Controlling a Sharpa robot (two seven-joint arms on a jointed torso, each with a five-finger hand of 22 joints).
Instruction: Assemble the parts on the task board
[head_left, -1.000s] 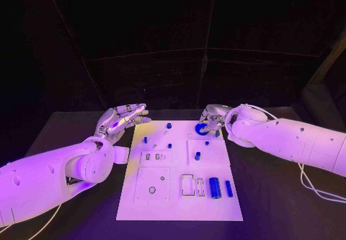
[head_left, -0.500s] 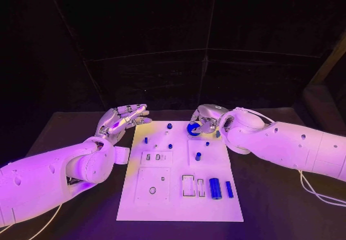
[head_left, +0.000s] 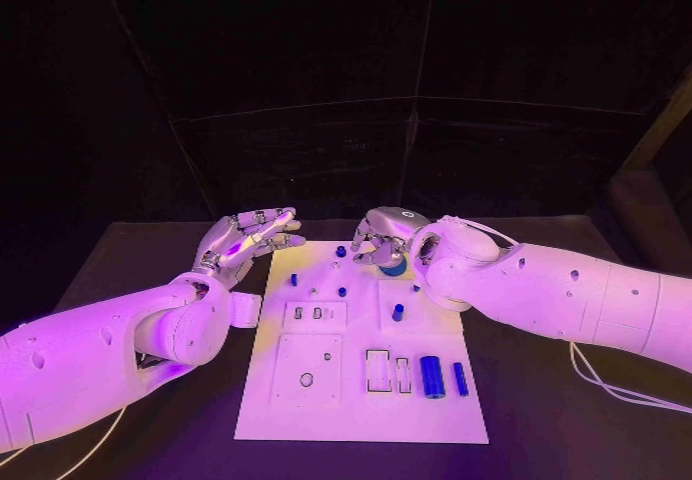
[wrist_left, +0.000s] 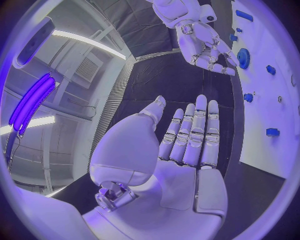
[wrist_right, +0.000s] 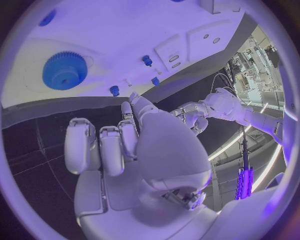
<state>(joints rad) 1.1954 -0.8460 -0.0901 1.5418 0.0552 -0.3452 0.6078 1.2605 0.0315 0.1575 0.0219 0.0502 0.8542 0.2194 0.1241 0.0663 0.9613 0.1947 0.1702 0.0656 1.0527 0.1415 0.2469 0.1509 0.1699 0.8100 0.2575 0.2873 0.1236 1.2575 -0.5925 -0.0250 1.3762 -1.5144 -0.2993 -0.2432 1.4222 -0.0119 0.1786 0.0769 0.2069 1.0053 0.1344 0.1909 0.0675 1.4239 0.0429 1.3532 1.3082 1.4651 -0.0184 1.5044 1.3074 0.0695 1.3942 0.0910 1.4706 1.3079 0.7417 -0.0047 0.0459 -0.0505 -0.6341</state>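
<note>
The white task board (head_left: 361, 420) lies lengthwise in the middle of the black table. My right hand (head_left: 378, 238) hovers over the board's far edge with its fingers pointing down and nothing between them. A blue gear (head_left: 392, 267) lies flat on the board just under those fingers; the right wrist view shows the gear (wrist_right: 64, 70) inside a round outline, apart from the hand (wrist_right: 125, 145). My left hand (head_left: 245, 240) floats beside the board's far left corner, its palm (wrist_left: 187, 145) flat and empty with the fingers stretched out.
Small blue pegs (head_left: 342, 292) stand in the board's far half, with a taller one (head_left: 397, 312) near the middle. A thick blue cylinder (head_left: 430, 376) and a thin blue rod (head_left: 459, 377) lie beside rectangular slots (head_left: 375, 370) in the near half.
My right hand has carried the gear leftward along the board's far edge. The gear now lies on the board, out of its fingers. The left hand has stayed where it was.
</note>
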